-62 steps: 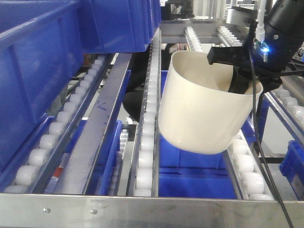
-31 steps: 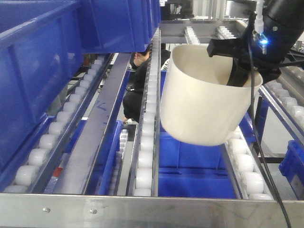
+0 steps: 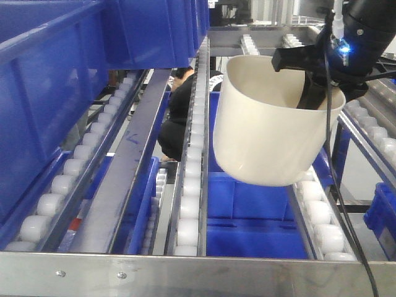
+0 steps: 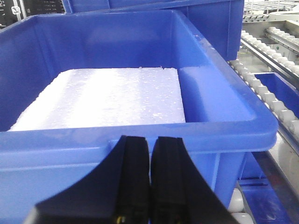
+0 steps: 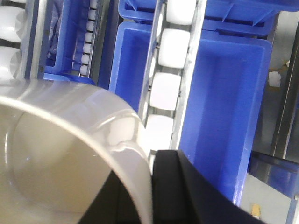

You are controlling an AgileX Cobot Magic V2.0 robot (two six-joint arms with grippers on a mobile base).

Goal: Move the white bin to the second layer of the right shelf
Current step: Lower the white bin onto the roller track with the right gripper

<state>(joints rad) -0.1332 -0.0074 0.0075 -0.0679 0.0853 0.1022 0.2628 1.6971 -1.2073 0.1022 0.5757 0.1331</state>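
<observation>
Cream plastic, the bin [image 3: 269,124] hangs tilted above the roller lane [image 3: 189,185], its rim pinched in the right gripper [image 3: 309,83] jaws, left gripper [image 4: 149,182] jaws clenched empty by a crate [image 4: 224,112]; that thin-rim grip risks slipping.

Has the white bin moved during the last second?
Yes. The white bin, held by the right gripper, has risen a little and levelled out, judged against the roller rail beside it.
</observation>
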